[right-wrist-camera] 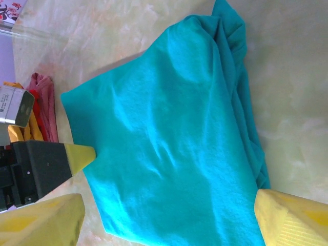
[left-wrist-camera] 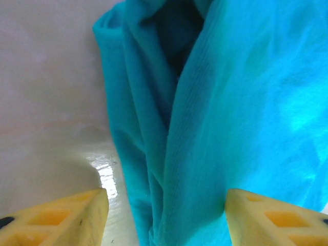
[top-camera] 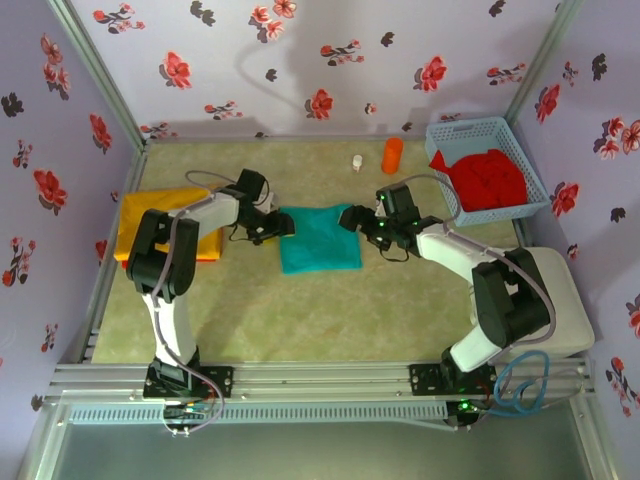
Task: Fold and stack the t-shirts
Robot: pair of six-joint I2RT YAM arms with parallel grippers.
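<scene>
A folded teal t-shirt (top-camera: 318, 238) lies flat mid-table. My left gripper (top-camera: 282, 226) is at the middle of its left edge, open; in the left wrist view the gripper (left-wrist-camera: 166, 215) has its yellow fingers wide apart, either side of the shirt's bunched edge (left-wrist-camera: 215, 113). My right gripper (top-camera: 358, 218) is at the upper right corner, also open, and its wrist view shows it (right-wrist-camera: 169, 220) spread over the teal cloth (right-wrist-camera: 169, 133) without pinching it. A yellow-orange t-shirt (top-camera: 165, 225) lies folded at the left. Red t-shirts (top-camera: 485, 175) fill the basket.
The light blue lattice basket (top-camera: 440, 135) stands at the back right. A small orange cylinder (top-camera: 392, 155) and a tiny white object (top-camera: 356, 162) stand behind the teal shirt. Flowered walls close the table on three sides.
</scene>
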